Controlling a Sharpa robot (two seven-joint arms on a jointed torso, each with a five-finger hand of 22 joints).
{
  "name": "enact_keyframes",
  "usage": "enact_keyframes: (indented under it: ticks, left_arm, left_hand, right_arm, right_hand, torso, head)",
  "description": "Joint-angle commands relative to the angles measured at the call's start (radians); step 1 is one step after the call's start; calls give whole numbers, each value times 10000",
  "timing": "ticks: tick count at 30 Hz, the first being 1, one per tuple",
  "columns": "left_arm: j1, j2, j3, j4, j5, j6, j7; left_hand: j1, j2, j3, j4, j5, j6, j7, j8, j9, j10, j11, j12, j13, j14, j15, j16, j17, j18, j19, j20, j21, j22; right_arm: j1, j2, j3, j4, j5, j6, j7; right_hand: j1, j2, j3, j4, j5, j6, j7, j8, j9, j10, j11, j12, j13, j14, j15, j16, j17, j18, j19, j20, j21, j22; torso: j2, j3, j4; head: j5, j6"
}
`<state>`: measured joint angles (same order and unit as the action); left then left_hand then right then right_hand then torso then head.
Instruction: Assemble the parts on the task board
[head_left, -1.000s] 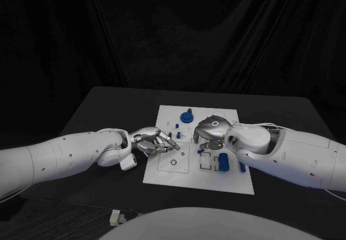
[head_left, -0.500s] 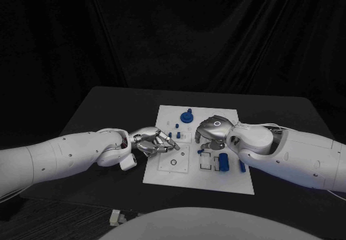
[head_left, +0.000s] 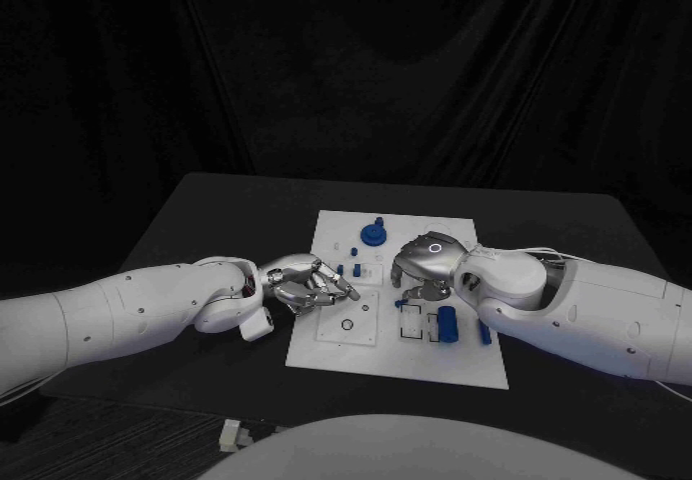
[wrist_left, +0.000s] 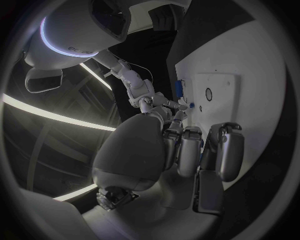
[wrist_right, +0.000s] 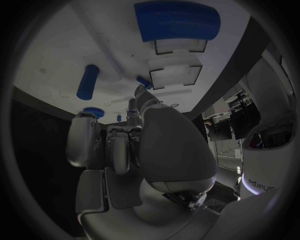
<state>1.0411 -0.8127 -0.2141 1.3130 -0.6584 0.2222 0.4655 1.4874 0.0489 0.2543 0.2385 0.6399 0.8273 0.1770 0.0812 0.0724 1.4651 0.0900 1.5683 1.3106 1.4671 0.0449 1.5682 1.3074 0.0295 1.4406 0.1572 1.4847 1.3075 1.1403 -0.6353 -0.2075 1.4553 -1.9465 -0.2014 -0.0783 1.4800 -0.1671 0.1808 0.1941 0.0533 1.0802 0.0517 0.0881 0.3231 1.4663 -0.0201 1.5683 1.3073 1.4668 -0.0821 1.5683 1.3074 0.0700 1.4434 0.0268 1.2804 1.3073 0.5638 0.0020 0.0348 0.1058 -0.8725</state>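
Blue cylinder part (head_left: 447, 324) lies flat on task board (head_left: 433, 360), long axis running near-to-far — both hands' fingers curled, contents unclear.

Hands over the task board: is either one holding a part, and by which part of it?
It cannot be told. Both the left hand and the right hand hover over the board with fingers curled, hiding anything between the fingertips.

White task board (head_left: 433, 360) lies flat mid-table, small blue parts (head_left: 447, 324) on it
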Motion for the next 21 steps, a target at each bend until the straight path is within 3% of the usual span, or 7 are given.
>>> enact_keyframes:
  ticks: [1,21]
  left_arm:
    - [-15,22,8,14,41,129,65]
    - [-16,35,8,-9,41,175,9]
  left_hand:
    - [104,16,69,1,9,93,1,28,0,1057,49,25,2602,1037,56,26,2634,51,-104,13,-80,2168]
    - [103,16,75,-1,8,93,2,27,-1,1057,51,25,2602,1037,57,26,2634,55,-119,14,-90,2163]
  right_arm:
    - [-63,24,2,-13,-84,160,-153]
    - [-135,108,2,-83,-114,286,-208]
  right_hand:
    - [56,-3,-137,10,-45,-39,-36,18,18,1045,-52,25,2635,1040,-54,25,2634,-60,-74,-2,-37,1791]
    - [416,106,-392,79,-44,-72,-57,11,63,1045,-70,25,2635,1040,-68,25,2634,-42,-128,-15,-127,1768]
  torso:
    - [0,0,1]
    - [1,1,0]
  head:
    - [22,-2]
    - [-1,-2]
